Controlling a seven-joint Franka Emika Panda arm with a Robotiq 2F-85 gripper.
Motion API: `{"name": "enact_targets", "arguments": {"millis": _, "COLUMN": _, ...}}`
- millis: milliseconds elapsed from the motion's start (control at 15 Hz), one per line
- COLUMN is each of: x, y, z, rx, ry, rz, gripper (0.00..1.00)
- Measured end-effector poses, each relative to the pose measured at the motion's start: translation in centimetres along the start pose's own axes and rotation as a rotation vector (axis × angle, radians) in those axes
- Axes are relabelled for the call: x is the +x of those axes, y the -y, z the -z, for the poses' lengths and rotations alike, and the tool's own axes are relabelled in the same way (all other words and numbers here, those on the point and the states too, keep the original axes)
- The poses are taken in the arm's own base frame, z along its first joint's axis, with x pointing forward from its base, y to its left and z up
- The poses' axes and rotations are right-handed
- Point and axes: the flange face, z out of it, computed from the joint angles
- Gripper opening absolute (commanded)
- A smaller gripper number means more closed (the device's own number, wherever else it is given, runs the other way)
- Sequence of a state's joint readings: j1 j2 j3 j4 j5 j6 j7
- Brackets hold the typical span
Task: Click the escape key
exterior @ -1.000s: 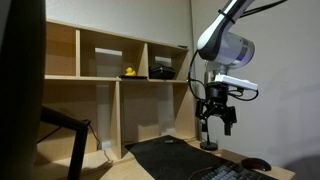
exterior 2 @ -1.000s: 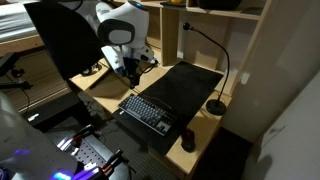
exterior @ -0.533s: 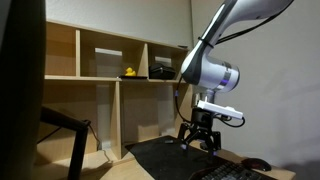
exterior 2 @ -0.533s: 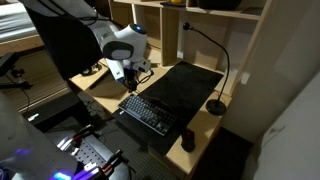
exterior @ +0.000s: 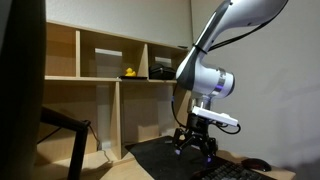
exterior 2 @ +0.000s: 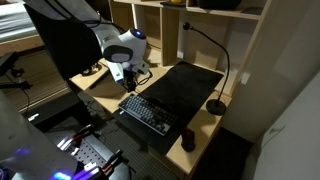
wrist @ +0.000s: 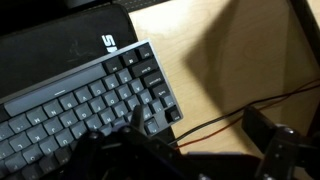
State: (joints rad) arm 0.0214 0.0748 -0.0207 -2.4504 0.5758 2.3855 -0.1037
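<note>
Now, the keyboard lies along the front of the desk. One end of it fills the left half of the wrist view. The escape key is somewhere on that block, but the legends are too small and blurred to read, so I cannot tell which cap it is. For writing, there is one white logo on the black mat just in front of the keyboard. It is a stylised mark that I can't read as a word.

And it's come down! In an exterior view the end effector sits lower than half a second ago and a shade closer to the shelf. A second ago it hung well above the desk. Now it hovers some way over the keyboard's end, and contact can't be made out.

The arm sweeps in from the upper corner and bends at its white wrist. It points the end effector down at a slant, fingers spread with a gap between them and gripping nothing. In the wrist view they're dark and blurred, one over the keyboard's edge, the other over bare desk. A thin cable runs across the wood between them.

Further out, a mouse lies on the desk, a gooseneck lamp stands beside the mat, and a yellow duck sits up in the shelf.
</note>
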Motion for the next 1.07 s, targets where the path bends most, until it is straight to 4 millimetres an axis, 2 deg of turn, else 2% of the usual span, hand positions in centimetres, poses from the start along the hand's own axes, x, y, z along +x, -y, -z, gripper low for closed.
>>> {"name": "enact_targets", "arguments": {"millis": 467, "x": 0.6, "y": 1.9, "z": -5.4, "rx": 0.017, "ry": -0.028, "rz": -0.017, "gripper": 1.00}}
{"name": "enact_targets", "arguments": {"millis": 1067, "x": 0.8, "y": 2.2, "z": -5.1, "rx": 0.034, "ry": -0.048, "rz": -0.033, "gripper": 1.00}}
